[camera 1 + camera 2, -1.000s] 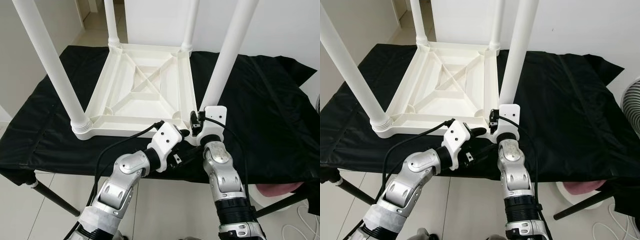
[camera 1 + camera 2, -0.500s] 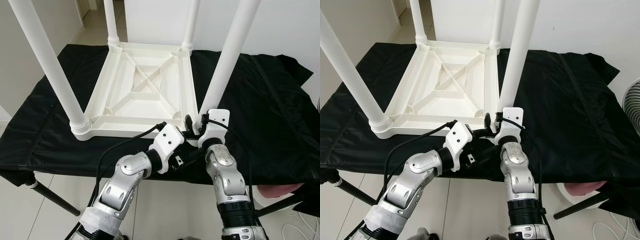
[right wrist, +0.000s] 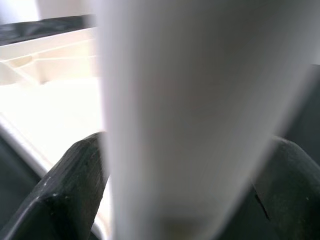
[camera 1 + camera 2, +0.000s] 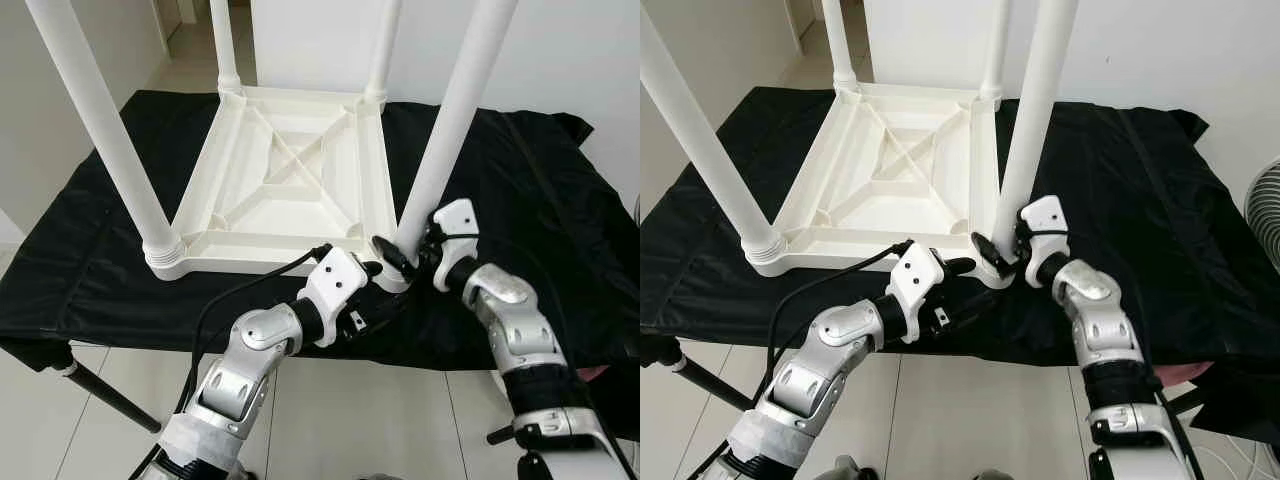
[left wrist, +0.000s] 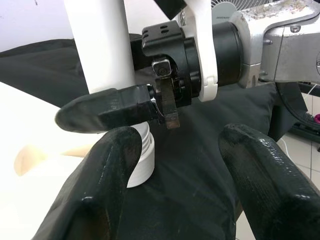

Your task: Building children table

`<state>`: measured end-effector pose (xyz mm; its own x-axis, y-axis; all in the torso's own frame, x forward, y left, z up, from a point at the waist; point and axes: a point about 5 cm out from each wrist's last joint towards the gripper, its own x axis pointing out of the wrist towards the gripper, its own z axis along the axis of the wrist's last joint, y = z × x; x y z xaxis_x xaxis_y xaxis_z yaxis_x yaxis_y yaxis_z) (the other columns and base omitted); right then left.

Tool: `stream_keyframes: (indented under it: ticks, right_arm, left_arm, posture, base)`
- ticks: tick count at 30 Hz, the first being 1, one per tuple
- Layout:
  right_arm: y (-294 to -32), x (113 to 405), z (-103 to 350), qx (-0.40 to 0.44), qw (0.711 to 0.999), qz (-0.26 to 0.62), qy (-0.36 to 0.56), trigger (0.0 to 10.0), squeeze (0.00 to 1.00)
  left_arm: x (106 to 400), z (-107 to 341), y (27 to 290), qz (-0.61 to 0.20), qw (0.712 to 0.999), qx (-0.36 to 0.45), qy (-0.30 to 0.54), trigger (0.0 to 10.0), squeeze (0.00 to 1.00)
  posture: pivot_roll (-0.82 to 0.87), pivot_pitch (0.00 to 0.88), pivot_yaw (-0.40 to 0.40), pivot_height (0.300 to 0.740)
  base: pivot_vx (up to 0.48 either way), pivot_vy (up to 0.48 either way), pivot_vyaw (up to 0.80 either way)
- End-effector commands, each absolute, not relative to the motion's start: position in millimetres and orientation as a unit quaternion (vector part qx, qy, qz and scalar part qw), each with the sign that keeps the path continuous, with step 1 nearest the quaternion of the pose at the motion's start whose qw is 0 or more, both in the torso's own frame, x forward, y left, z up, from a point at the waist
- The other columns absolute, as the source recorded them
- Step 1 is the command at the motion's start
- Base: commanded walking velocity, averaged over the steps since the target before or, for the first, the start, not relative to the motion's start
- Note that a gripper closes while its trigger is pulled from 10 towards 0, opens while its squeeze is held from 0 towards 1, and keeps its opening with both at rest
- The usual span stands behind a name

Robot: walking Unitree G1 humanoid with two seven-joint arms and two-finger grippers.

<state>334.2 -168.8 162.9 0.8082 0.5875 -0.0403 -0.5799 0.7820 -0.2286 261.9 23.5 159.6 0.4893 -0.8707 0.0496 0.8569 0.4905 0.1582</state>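
The children's table lies upturned on the bench; our right claw, having swung round to 3 o'clock of the near-right leg, now stands open around its base, while our left claw hangs open beside it, so we judge tightening underway.

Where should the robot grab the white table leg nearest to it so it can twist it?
Low on the round near leg, just above its threaded base, coming from the right side. There the right end effector already straddles the shaft, one finger on each side; the tabletop blocks the left.
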Motion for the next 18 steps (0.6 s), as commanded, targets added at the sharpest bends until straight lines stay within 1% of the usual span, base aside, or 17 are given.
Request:
stream_keyframes:
  ticks: [1, 2, 6, 7, 8, 9, 10, 12, 18]
  right_arm:
    - [-167.2, 335.2, 161.2, -0.12, 0.937, 0.327, -0.014, 10.0, 0.0]
    - [-167.2, 335.2, 161.2, -0.12, 0.937, 0.327, -0.014, 10.0, 0.0]
    - [-167.4, 341.8, 156.6, -0.145, 0.918, 0.369, 0.008, 10.0, 0.0]
    - [-167.4, 341.8, 156.6, -0.145, 0.918, 0.369, 0.008, 10.0, 0.0]
    - [-167.8, 342.7, 153.9, -0.149, 0.913, 0.379, 0.016, 3.5, 0.0]
    - [-167.8, 342.7, 153.9, -0.149, 0.913, 0.379, 0.016, 3.5, 0.0]
    - [-168.6, 342.7, 151.2, -0.15, 0.91, 0.385, 0.024, 0.0, 0.0]
    - [-170.1, 341.4, 146.7, -0.147, 0.904, 0.399, 0.034, 0.0, 0.0]
    - [-170.8, 339.8, 143.8, -0.143, 0.901, 0.408, 0.037, 0.0, 0.0]
  left_arm:
    - [264.8, 162.1, 25.5, -0.485, 0.87, 0.056, -0.065, 10.0, 0.0]
    - [264.8, 162.1, 25.5, -0.485, 0.87, 0.056, -0.065, 10.0, 0.0]
    - [267.2, 163.5, 26.4, -0.483, 0.871, 0.058, -0.067, 10.0, 0.0]
    - [267.2, 163.5, 26.4, -0.483, 0.871, 0.058, -0.067, 10.0, 0.0]
    - [267.9, 164.0, 26.5, -0.482, 0.872, 0.059, -0.067, 10.0, 0.0]
    - [267.9, 164.0, 26.5, -0.482, 0.872, 0.059, -0.067, 10.0, 0.0]
    - [267.9, 164.4, 26.6, -0.481, 0.872, 0.059, -0.068, 10.0, 0.0]
    - [267.5, 164.5, 27.0, -0.48, 0.873, 0.058, -0.068, 10.0, 0.0]
    - [267.0, 164.5, 27.2, -0.479, 0.873, 0.058, -0.068, 10.0, 0.0]
  posture:
    - [-0.12, 0.032, 0.023, 0.74]
    - [-0.12, 0.032, 0.023, 0.74]
    - [-0.11, 0.028, 0.023, 0.74]
    - [-0.11, 0.028, 0.023, 0.74]
    - [-0.11, 0.028, 0.023, 0.74]
    - [-0.11, 0.028, 0.023, 0.74]
    - [-0.1, 0.029, 0.018, 0.74]
    - [-0.1, 0.029, 0.018, 0.74]
    - [-0.1, 0.031, 0.016, 0.74]
  base:
    - [0.0, 0.0, 0.0]
    - [0.0, 0.0, 0.0]
    - [0.0, 0.0, 0.0]
    - [0.0, 0.0, 0.0]
    - [0.0, 0.0, 0.0]
    - [0.0, 0.0, 0.0]
    - [0.0, 0.0, 0.0]
    - [0.0, 0.0, 0.0]
    - [0.0, 0.0, 0.0]
